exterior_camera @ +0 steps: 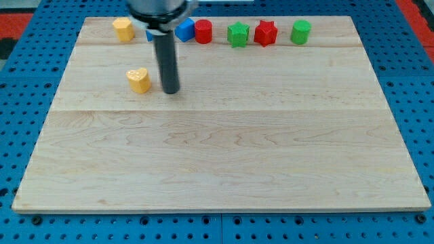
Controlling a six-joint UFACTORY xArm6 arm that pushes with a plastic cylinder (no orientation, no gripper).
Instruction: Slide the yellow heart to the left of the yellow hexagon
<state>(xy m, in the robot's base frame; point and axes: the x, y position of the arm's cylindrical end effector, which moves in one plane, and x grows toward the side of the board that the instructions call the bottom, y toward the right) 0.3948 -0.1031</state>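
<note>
The yellow heart lies on the wooden board in the upper left part. The yellow hexagon sits above it, near the board's top edge at the left. My tip rests on the board just right of the yellow heart, a small gap between them. The dark rod rises from the tip toward the view's top.
A row of blocks runs along the top edge: a blue block partly hidden behind the rod, a red cylinder, a green star, a red star and a green cylinder. Blue pegboard surrounds the board.
</note>
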